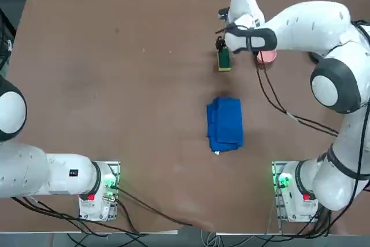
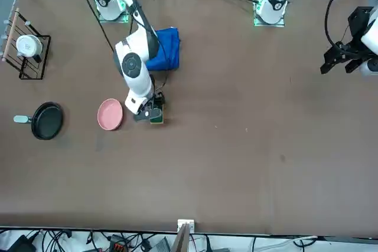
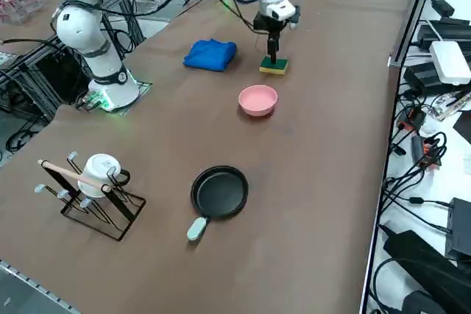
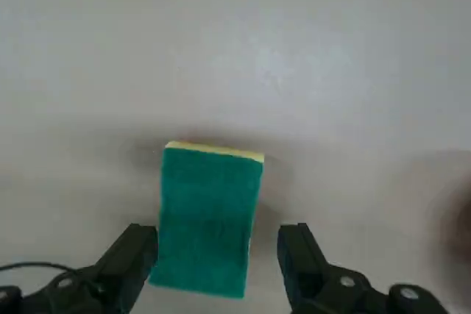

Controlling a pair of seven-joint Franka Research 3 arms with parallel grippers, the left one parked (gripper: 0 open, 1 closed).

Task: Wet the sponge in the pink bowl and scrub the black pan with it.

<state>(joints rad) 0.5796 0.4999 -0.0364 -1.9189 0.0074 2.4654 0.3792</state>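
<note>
Sponge (image 4: 210,218) lies flat on counter (image 1: 115,85), green scouring side up, yellow layer showing along one edge. Not lifted, not gripped. My right end effector (image 4: 218,259) sits directly over it, pointing down, w/ fingers (image 4: 132,255) spread wide apart, one on each long side of sponge. Wrist view shows a small gap on the right side only; whether fingertips touch counter cannot be told.

Surroundings, working outward:
- Pink bowl (image 3: 258,100) stands just beside sponge, upright on counter, apart from it. In top view my wrist covers most of bowl.
- Blue folded cloth (image 1: 225,124) lies near sponge, on the side toward my base, not touching it.
- Black pan (image 3: 220,191) rests further out past pink bowl, well apart from sponge, light handle (image 3: 197,229) pointing away from bowl. Pan interior looks bare.
- Wire rack (image 3: 96,204) w/ a white mug (image 3: 101,170) hung on it stands at counter corner, beyond pan.

Nothing solid or coloured shows in pink bowl; whether it holds clear water cannot be made out.
</note>
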